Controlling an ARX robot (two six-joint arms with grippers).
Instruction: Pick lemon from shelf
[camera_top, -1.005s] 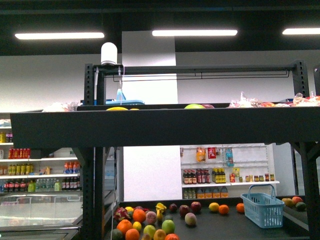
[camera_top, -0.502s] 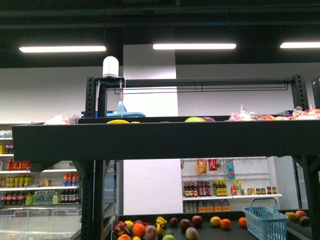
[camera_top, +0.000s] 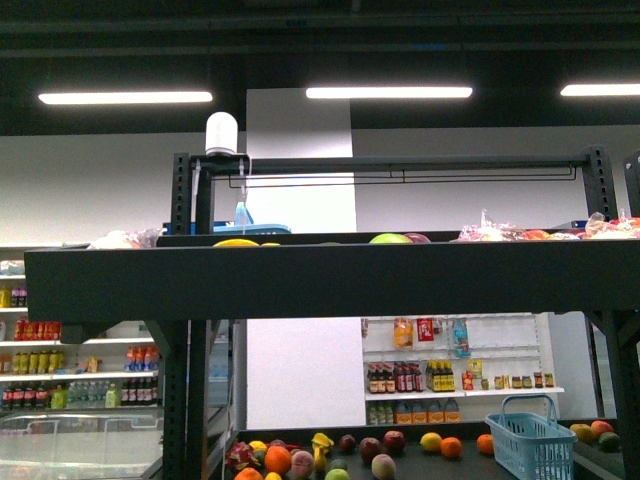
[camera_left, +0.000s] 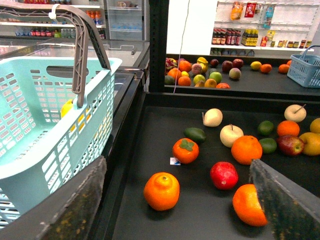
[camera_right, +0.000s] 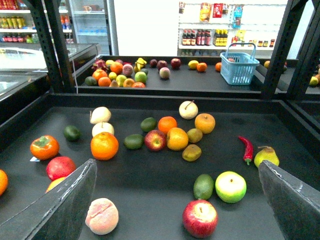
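Black metal shelf (camera_right: 165, 172) with loose fruit on its tray

In the right wrist view, the tray fills the lower frame: 1 red chili (camera_right: 247, 148) at right, a green apple (camera_right: 230, 186) lower right, a red apple (camera_right: 200, 218) at bottom center, a peach (camera_right: 102, 216) lower left, and an orange (camera_right: 104, 145) left of center; a cluster sits mid-frame.

No legible text, labels or numbers anywhere.
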